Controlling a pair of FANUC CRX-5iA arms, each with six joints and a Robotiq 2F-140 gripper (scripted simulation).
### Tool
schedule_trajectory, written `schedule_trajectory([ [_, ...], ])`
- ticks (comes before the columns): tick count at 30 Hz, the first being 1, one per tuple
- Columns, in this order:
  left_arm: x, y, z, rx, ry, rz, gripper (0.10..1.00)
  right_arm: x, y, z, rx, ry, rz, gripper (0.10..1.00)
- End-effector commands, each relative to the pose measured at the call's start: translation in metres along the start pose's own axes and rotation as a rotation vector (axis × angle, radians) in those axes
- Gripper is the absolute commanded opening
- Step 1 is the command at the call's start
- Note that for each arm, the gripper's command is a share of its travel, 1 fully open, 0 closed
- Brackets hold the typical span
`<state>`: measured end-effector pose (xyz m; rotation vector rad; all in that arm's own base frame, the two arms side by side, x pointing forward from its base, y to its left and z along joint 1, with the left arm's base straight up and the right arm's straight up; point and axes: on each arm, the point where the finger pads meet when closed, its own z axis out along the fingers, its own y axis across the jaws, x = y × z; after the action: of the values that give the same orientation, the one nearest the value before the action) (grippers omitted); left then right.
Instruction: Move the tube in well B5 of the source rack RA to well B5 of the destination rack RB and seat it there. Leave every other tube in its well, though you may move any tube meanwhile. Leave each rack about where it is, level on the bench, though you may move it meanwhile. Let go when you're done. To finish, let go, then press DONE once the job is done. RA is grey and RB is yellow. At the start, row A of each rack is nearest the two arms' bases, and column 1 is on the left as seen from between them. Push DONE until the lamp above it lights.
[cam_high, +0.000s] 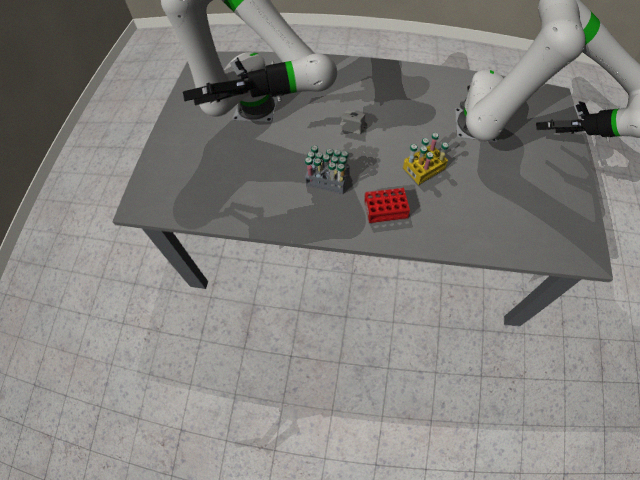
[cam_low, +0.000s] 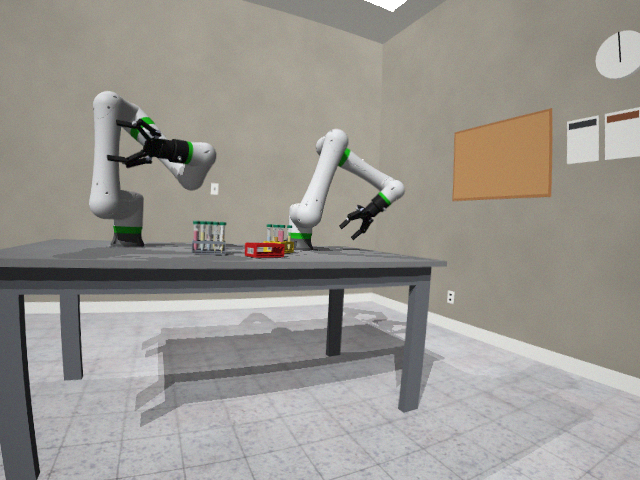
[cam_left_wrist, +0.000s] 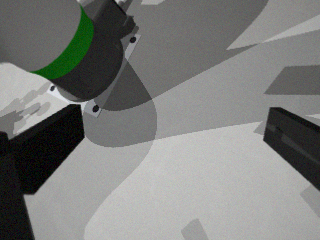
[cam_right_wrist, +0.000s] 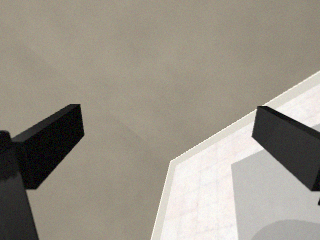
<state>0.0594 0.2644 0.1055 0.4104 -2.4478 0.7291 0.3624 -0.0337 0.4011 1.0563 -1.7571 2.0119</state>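
Observation:
The grey rack RA (cam_high: 325, 183) (cam_low: 208, 250) stands on the bench with green-capped tubes. The tube at its B5 well (cam_high: 310, 154) appears as the middle cap at the picture-left end in the top view; its body is hidden. The yellow rack RB (cam_high: 419, 176) (cam_low: 290, 248) stands turned on the bench, with several capped tubes; its B5 well is not clear. My left gripper (cam_high: 540, 125) (cam_low: 347, 231) (cam_left_wrist: 174, 122) is open and empty, far from RB at picture left. My right gripper (cam_high: 190, 94) (cam_low: 114, 140) (cam_right_wrist: 168, 120) is open and empty, high at picture right.
A red rack (cam_high: 371, 198) (cam_low: 273, 253) without tubes stands near RB, toward the bench's far edge from the bases. A small pale box (cam_high: 353, 125) lies between the arm bases; no lit lamp can be made out.

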Motion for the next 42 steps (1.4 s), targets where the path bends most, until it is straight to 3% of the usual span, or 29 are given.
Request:
schedule_trajectory([
  [1, 0.0, 0.0, -0.0006, -0.001, -0.001, 0.0, 1.0, 0.0003, -0.0004, -0.0001, 0.0, 0.0, 0.001, 1.0],
  [17, 0.0, 0.0, -0.0006, -0.001, -0.001, 0.0, 1.0, 0.0003, -0.0004, -0.0001, 0.0, 0.0, 0.001, 1.0],
  [18, 0.0, 0.0, -0.0006, -0.001, -0.001, 0.0, 0.099, 0.0003, -0.0004, -0.0001, 0.0, 0.0, 0.001, 0.282],
  [42, -0.0002, 0.0012, -0.0021, -0.002, -0.008, -0.034, 0.099, 0.0003, -0.0004, -0.0001, 0.0, 0.0, 0.001, 0.282],
])
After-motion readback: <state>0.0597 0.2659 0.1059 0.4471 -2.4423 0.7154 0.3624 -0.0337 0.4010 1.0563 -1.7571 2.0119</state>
